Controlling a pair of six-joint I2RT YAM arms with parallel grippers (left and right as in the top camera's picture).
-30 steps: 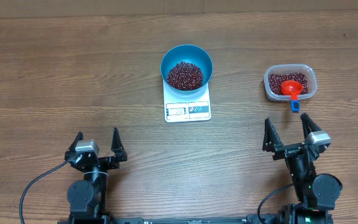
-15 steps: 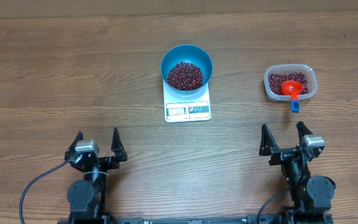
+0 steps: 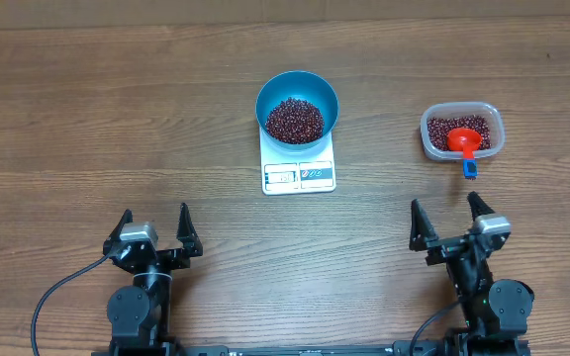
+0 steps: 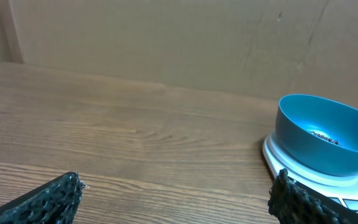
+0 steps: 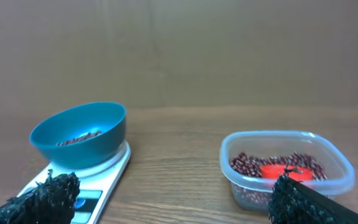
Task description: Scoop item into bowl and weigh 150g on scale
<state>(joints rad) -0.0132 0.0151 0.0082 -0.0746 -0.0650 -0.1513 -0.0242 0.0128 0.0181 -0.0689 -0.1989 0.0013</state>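
Jaws spread wide and empty on right gripper (image 3: 443, 210), low at near right of table. Just beyond, slightly right: red scoop (image 3: 462, 139) lying in clear tub (image 3: 428, 125), blue handle end poking over near rim toward that gripper, long axis near to far. Further left and far: blue bowl (image 3: 263, 97) seated on white scale (image 3: 299, 175), beans (image 3: 295, 119) heaped inside. Left gripper (image 3: 155, 212) equally wide, empty, well apart from scoop. Right arm judged the nearer for any further scooping.

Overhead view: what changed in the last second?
The right gripper drew back toward the robot's base and slightly to its left, open and empty. The left gripper, the bowl of beans on the scale, and the tub with its red scoop stayed put.
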